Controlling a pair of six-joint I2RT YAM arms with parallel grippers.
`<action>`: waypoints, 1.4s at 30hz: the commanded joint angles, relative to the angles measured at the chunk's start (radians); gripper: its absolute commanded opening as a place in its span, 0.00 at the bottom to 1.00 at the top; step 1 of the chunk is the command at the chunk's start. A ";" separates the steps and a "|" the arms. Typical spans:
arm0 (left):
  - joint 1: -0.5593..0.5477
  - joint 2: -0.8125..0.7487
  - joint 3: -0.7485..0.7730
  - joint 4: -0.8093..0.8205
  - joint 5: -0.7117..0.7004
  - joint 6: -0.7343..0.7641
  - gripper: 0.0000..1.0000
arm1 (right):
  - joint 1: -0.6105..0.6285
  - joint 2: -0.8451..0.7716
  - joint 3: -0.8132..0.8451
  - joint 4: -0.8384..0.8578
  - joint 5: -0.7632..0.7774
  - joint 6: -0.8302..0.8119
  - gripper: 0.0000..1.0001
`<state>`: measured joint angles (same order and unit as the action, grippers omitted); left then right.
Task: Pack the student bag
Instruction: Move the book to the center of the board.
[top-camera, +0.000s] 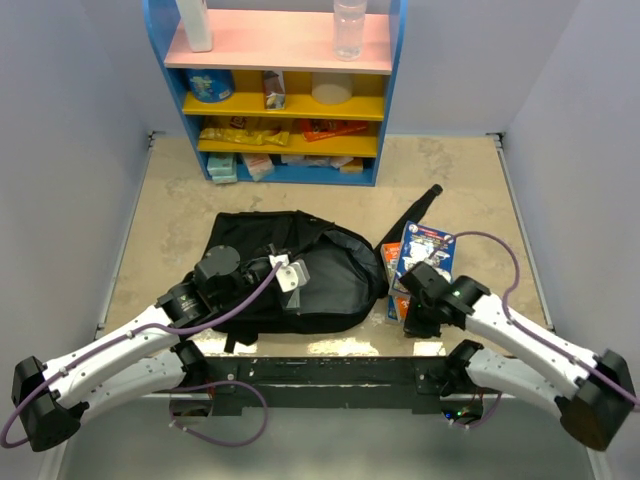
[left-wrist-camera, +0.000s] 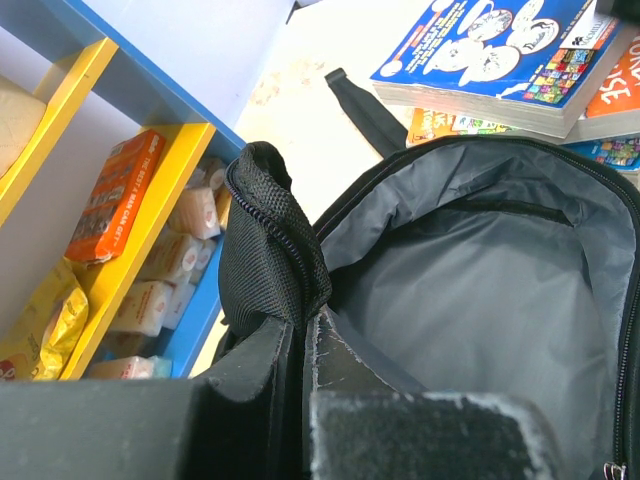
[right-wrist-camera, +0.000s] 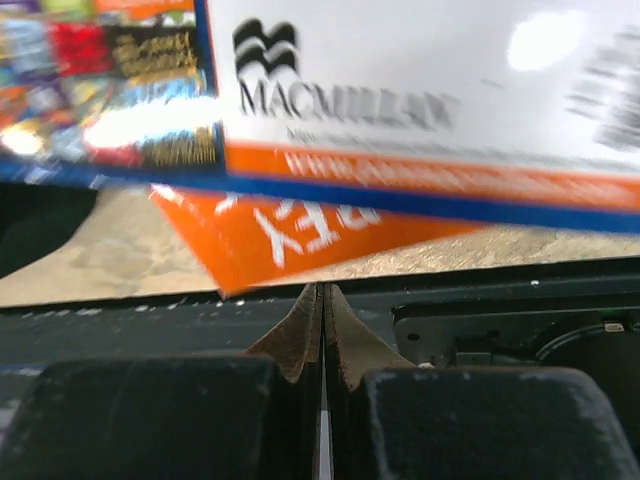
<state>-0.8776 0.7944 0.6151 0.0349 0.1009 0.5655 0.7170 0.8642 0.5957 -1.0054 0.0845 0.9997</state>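
Centre frame, the large black fabric backpack (top-camera: 335, 285) gapes empty, left gripper (left-wrist-camera: 303, 345) pinching its rim; glossy paperback books (top-camera: 425, 250) wait outside, right gripper (right-wrist-camera: 322, 305) closed on nothing.

— What sort of place is this?
— A robotics lab cell. Plain pale walls (top-camera: 60, 120) box in one table (top-camera: 450, 190); left arm (top-camera: 110, 350) and right arm (top-camera: 530, 345) mount on a black rail (top-camera: 330, 368).
— Anything domestic?
— Only a painted prop shelf (top-camera: 290, 108) holding snack packets (top-camera: 240, 131).
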 joint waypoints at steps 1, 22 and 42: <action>0.000 -0.023 0.060 0.030 0.003 0.030 0.00 | 0.035 0.125 -0.022 0.093 0.049 0.074 0.00; 0.131 -0.144 0.113 -0.033 0.005 0.043 0.00 | 0.190 0.403 0.026 0.203 0.466 0.479 0.00; 0.137 -0.173 0.126 -0.098 0.025 0.066 0.00 | -0.027 0.469 0.137 0.321 0.521 0.300 0.00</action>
<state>-0.7471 0.6426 0.6769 -0.1581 0.1234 0.5995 0.7494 1.3178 0.6777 -0.7845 0.4690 1.3838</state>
